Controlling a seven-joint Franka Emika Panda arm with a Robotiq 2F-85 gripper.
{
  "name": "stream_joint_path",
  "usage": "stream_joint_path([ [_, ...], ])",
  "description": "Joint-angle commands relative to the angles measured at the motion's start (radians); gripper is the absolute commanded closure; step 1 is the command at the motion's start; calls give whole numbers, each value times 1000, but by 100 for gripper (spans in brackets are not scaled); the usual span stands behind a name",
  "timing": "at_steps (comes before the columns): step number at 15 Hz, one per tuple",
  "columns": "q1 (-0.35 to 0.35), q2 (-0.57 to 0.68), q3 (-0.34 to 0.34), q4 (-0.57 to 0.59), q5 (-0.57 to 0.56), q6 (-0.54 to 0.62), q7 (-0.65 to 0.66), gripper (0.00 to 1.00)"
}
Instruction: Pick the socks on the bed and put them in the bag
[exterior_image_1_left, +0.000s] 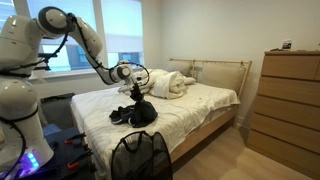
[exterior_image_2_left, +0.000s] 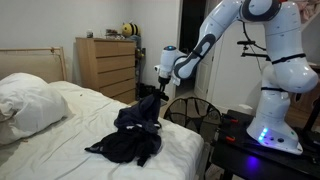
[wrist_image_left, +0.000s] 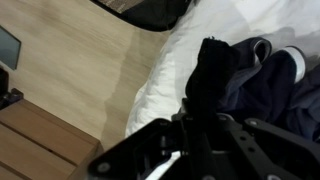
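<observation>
The bed has white sheets and a light wooden headboard; it shows in both exterior views and in the wrist view. A pile of dark clothes and socks lies near its foot end. My gripper hangs just above the pile. It is shut on a black sock that hangs from the jaws down to the pile. The bag, a black mesh hamper, stands on the floor beside the bed.
A wooden dresser stands by the wall beyond the bed. White pillows and a rumpled duvet lie at the head end. Wooden floor runs along the bed's edge.
</observation>
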Motion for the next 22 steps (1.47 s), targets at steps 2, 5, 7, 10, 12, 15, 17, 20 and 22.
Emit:
stream_joint_path([
  [2,-125,-211,103,-60,31,-138,9,97],
  [5,-184,-293,161,-68,53,-177,6,97],
  [7,-207,-332,193,-73,61,-179,6,97],
  [10,-217,-357,246,-62,82,-173,-40,97],
  [12,-204,-355,294,-58,190,-194,-172,97],
  [15,-185,-346,361,-53,368,-258,-364,97],
  [17,-179,-338,388,-39,389,-323,-419,62],
  [20,-181,-333,400,-32,375,-375,-431,52],
  [22,-189,-331,395,-32,369,-388,-436,36],
])
